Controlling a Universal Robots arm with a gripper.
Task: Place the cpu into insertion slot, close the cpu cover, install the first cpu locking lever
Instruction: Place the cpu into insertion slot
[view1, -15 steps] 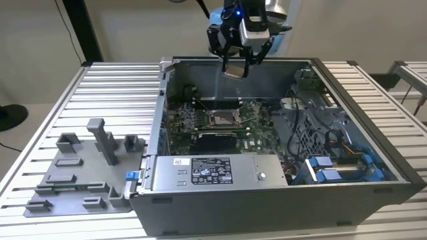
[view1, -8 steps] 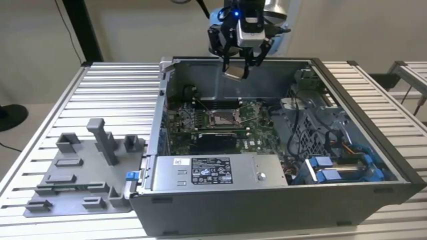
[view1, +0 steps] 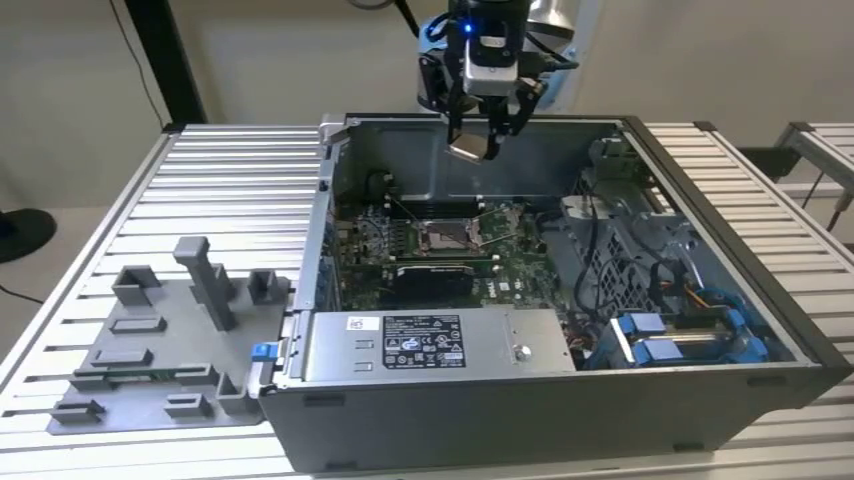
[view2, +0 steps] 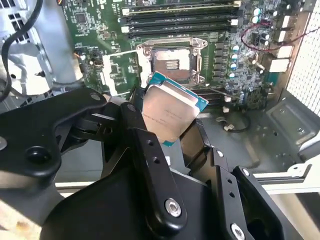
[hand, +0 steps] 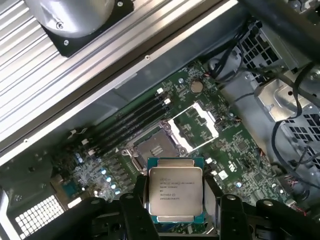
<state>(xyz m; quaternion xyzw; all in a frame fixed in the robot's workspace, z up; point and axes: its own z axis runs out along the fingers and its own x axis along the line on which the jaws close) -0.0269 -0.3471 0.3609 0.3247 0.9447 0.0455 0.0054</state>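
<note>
The black two-fingered gripper (view2: 169, 131) clamps the cpu (view2: 169, 111), a thin square chip with a silvery face and a teal-green edge, tilted between its fingers (view2: 148, 146) above the green circuit board (view2: 90, 30). Past the chip lies the insertion slot (view2: 172, 62), a square socket with a dark centre and silvery metal rim, uncovered. The cpu cover (view2: 117, 71), a thin silvery square frame, is swung open just beside it, and long black memory slots (view2: 180, 20) run on the socket's far side.

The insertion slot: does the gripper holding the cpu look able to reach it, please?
Probably yes: the gripper, shut on the cpu, hangs above the insertion slot, its cpu cover open, nothing between.
</note>
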